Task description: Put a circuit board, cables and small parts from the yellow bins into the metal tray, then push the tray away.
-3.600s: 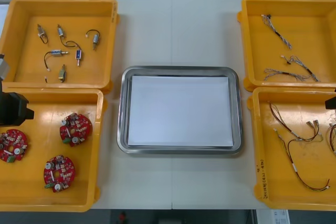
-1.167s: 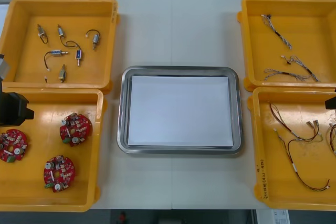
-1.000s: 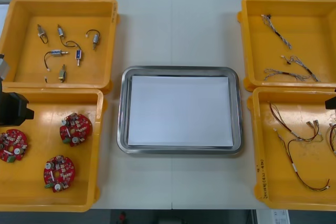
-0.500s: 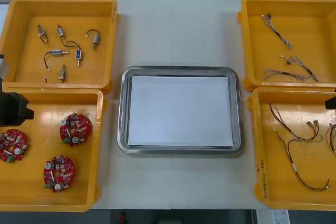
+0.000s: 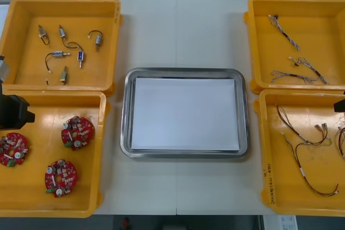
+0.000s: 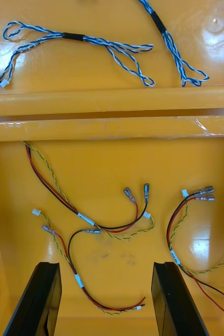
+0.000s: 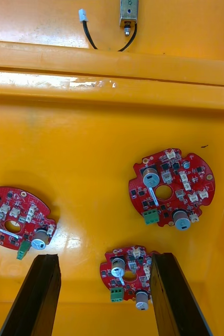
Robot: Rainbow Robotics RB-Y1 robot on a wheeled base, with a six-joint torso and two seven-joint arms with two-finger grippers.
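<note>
the left gripper (image 7: 105, 256) has two black fingers (image 7: 35, 294) — flat, matte slabs that widen away from their squared-off tips, each with a thin bevelled edge catching a little light. the right gripper (image 6: 104, 264) carries the same kind of pair, plain black with a faint grey sheen on the broad faces. in the front view the left arm (image 5: 12, 112) is a boxy black block with an angular, notched outline — the right arm (image 5: 339, 105) a small black wedge.

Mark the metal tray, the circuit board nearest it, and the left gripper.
metal tray (image 5: 125, 114): front view, left rim.
circuit board (image 5: 77, 132) nearest it: front view, board's centre.
left gripper (image 7: 105, 257): left wrist view, midway between fingertips.
</note>
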